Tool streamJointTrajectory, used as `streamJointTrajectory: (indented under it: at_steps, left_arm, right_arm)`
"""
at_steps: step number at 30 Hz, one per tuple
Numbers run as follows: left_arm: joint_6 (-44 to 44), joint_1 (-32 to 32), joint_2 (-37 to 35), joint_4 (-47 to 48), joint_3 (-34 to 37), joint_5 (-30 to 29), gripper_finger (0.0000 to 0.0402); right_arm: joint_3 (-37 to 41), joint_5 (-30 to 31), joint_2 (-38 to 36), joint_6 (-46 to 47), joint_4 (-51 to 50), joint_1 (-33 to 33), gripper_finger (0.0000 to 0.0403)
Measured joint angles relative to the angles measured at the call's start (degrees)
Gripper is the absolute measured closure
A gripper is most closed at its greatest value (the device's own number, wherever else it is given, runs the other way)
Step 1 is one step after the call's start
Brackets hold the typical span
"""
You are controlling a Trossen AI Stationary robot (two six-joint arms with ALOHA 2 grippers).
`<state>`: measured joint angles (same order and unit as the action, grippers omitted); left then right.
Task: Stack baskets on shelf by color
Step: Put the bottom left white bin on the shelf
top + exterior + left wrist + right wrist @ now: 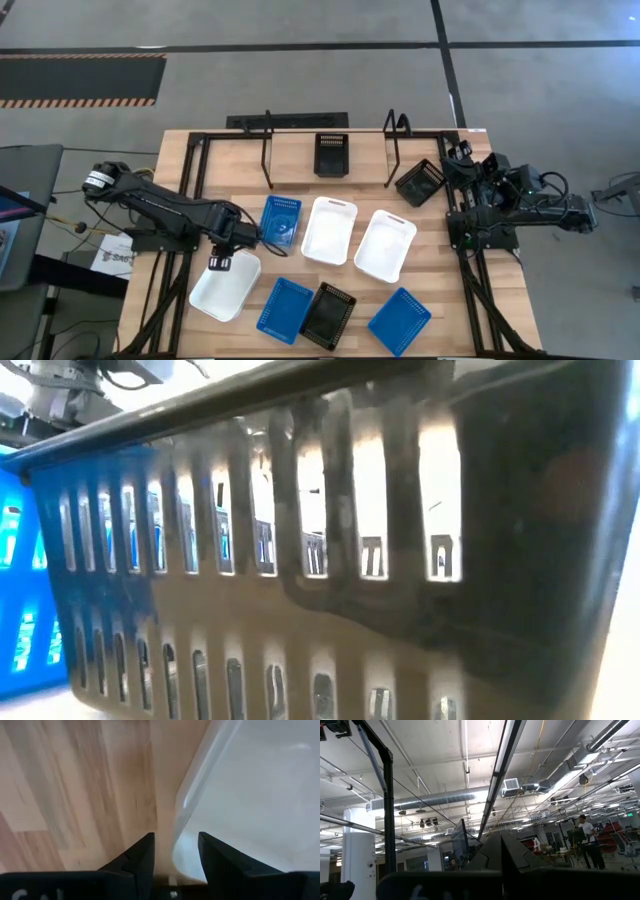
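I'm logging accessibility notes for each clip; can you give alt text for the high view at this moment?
Overhead view of a wooden table: the left gripper straddles the rim of a white basket at the near left, jaws open. Two more white baskets, three blue and three black ones lie scattered, one black basket inside the shelf at the far edge. The right arm's shut gripper waits at far right.

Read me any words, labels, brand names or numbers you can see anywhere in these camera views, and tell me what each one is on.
"SA": start of a word on a white paper sheet under the left arm; the rest is too small to read.
"CAI": pale partial letters on the left gripper body in the left wrist view, cut off by the frame edge.
Baskets and shelf: no readable text.
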<state>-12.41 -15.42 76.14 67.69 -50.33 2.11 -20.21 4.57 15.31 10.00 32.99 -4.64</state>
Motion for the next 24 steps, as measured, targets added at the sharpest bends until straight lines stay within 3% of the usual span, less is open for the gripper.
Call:
streamJointTrajectory:
  at_steps: [16,24]
  left_arm:
    - [-1.01,0.11,0.00,-5.93,4.31,0.13,0.0271]
    - [-7.08,0.15,-0.02,-5.67,4.86,1.39,0.0390]
  right_arm:
    - [0.00,0.00,0.00,0.02,0.08,0.00,0.0397]
    - [0.00,0.00,0.00,0.03,0.52,0.00,0.0397]
